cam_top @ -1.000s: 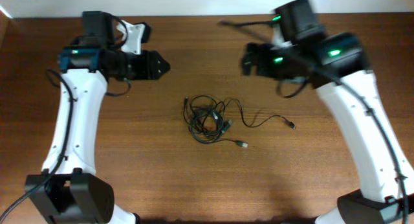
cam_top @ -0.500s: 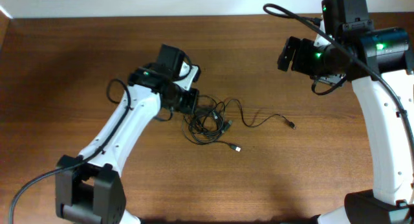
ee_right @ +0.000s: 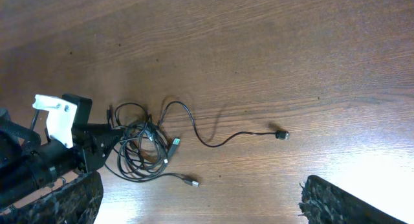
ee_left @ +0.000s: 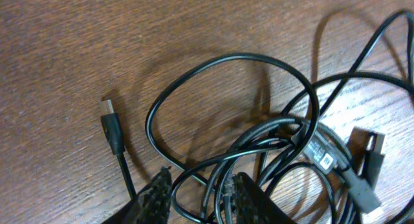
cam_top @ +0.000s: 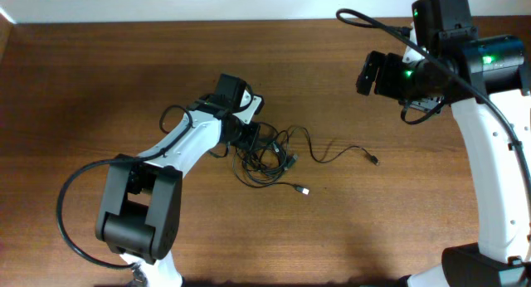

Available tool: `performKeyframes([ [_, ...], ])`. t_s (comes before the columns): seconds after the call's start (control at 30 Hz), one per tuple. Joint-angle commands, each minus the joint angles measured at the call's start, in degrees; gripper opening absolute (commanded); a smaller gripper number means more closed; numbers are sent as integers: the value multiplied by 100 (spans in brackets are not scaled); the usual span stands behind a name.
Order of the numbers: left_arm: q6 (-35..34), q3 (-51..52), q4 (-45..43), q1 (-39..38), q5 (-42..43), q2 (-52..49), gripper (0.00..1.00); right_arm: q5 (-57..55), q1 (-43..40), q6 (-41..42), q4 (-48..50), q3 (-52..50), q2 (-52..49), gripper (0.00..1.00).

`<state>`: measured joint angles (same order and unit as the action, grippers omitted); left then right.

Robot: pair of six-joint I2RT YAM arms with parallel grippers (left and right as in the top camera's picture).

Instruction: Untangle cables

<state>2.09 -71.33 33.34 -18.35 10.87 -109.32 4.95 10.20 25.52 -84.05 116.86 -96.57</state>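
Observation:
The cables (cam_top: pixel 270 154) lie as a tangle of thin black wires in the middle of the table. One plug end (cam_top: pixel 304 190) trails toward the front and another (cam_top: pixel 375 161) to the right. My left gripper (cam_top: pixel 249 136) is down at the tangle's left edge. In the left wrist view it (ee_left: pixel 198 177) is open, with several cable strands (ee_left: pixel 217 185) between its fingers, and a loose plug (ee_left: pixel 111 123) lies to the left. My right gripper (cam_top: pixel 369 71) is high at the far right. It (ee_right: pixel 200 198) is wide open and empty, and the tangle (ee_right: pixel 139 149) shows below it.
The bare brown wooden table (cam_top: pixel 124 80) surrounds the tangle. The left arm (cam_top: pixel 178 150) reaches in from the front left. The right arm (cam_top: pixel 489 154) stands along the right side. A labelled connector (ee_left: pixel 323 156) sits within the tangle.
My left arm has swung from the far left down to the tangle, its open fingers now around strands. My right arm moved right early on, then stayed still.

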Motion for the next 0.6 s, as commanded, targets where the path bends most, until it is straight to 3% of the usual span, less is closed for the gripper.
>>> performKeyframes([
  [0.0,452,39,0,2,-258,-114,35,-52,-9,-26,-15,79,31,99],
  [0.13,450,37,-31,2,-468,-407,35,-55,-9,-26,-15,79,31,99],
  [0.27,448,37,-85,2,-424,-437,28,-57,-9,-26,-4,79,31,99],
  [0.3,448,37,-101,2,-367,-437,24,-57,-9,-26,2,79,20,99],
  [0.37,444,35,-122,2,-61,-435,3,-55,-9,-26,0,79,-17,99],
  [0.4,356,-13,-116,4,44,-433,0,-52,-9,-26,0,79,-35,99],
  [0.5,-138,-675,553,140,52,-275,0,-48,-9,-24,2,79,-50,99],
  [0.57,-256,-1943,1722,391,481,15,0,125,-9,-26,48,79,-55,99],
])
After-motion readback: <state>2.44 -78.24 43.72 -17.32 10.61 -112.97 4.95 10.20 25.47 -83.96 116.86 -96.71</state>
